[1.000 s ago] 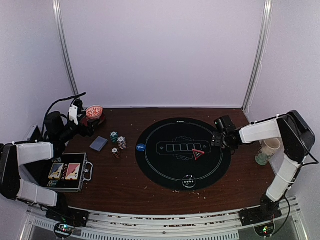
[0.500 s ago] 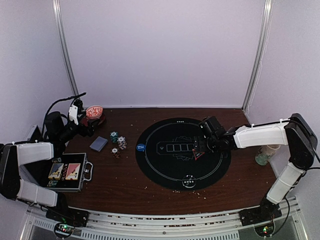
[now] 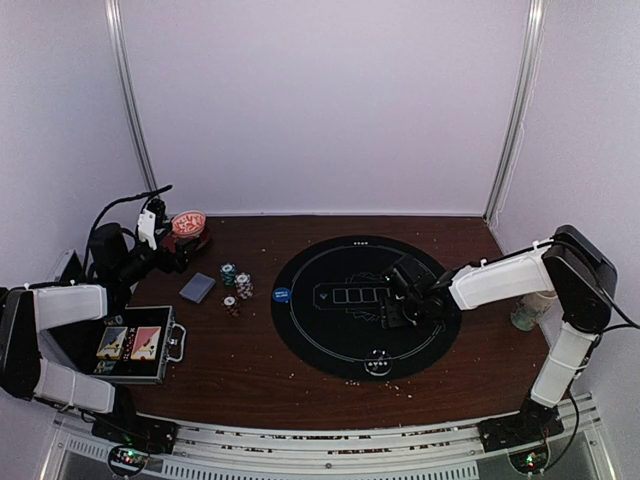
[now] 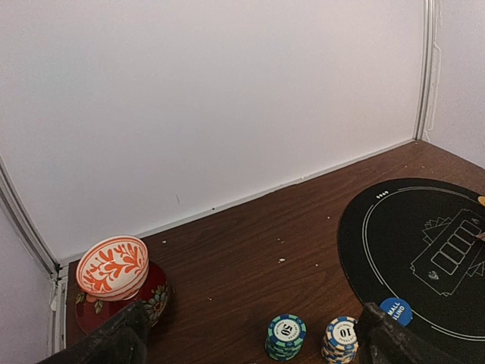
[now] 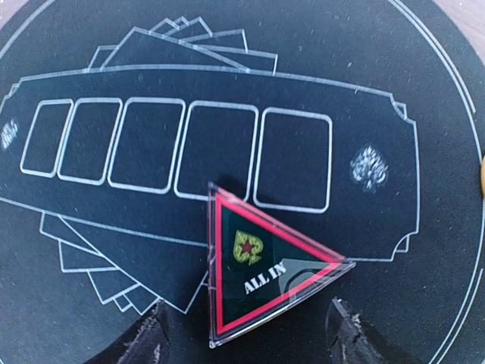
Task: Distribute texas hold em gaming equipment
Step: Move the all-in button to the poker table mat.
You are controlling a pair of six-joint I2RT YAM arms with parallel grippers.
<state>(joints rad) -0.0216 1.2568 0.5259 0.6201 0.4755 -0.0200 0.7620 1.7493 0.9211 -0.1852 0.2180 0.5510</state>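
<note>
Red-triangle marker button (image 5: 265, 269) lies flat on the black mat (image 5: 424, 318) at mid-surface, and my right tool (image 5: 250, 341) hangs low over it, fingers spread to either side. Striped chips (image 4: 286, 336) and the cards (image 3: 198, 288) sit toward the surface's left edge, with the blue button (image 4: 395, 311) on the mat's left rim. My left tool (image 4: 254, 353) stands wide behind them, holding nothing.
</note>
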